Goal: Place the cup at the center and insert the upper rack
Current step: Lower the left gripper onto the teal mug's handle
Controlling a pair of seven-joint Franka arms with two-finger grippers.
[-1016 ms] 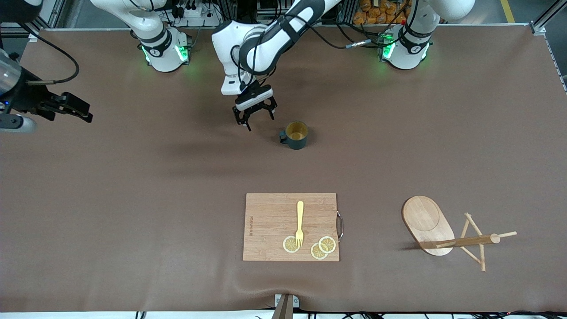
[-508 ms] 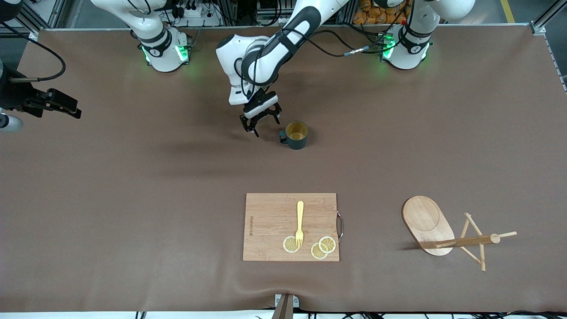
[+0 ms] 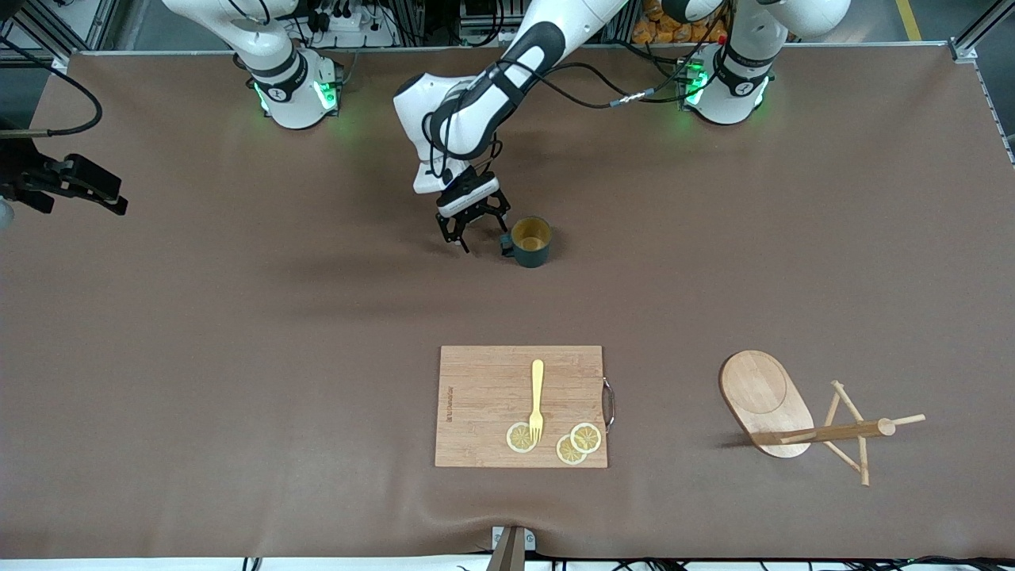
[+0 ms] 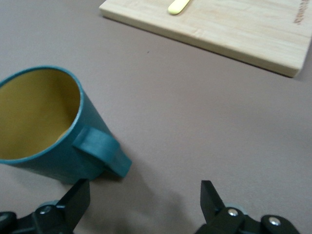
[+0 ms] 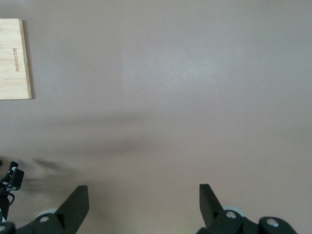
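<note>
Worktop: brown cover, carrying everything.
Cutting board: near the front camera, mid-worktop, with a yellow fork and three lemon slices on it.
Upper rack: standing upright toward the left arm's end, well apart from both tools.
Left tool: fingers spread wide, empty, low just beside the cup's handle.
Right tool: fingers wide, empty, waiting over the right arm's end of the worktop.
Cup: upright on the worktop, farther from the front camera than the board; its handle points toward the left tool, not between the fingers.
</note>
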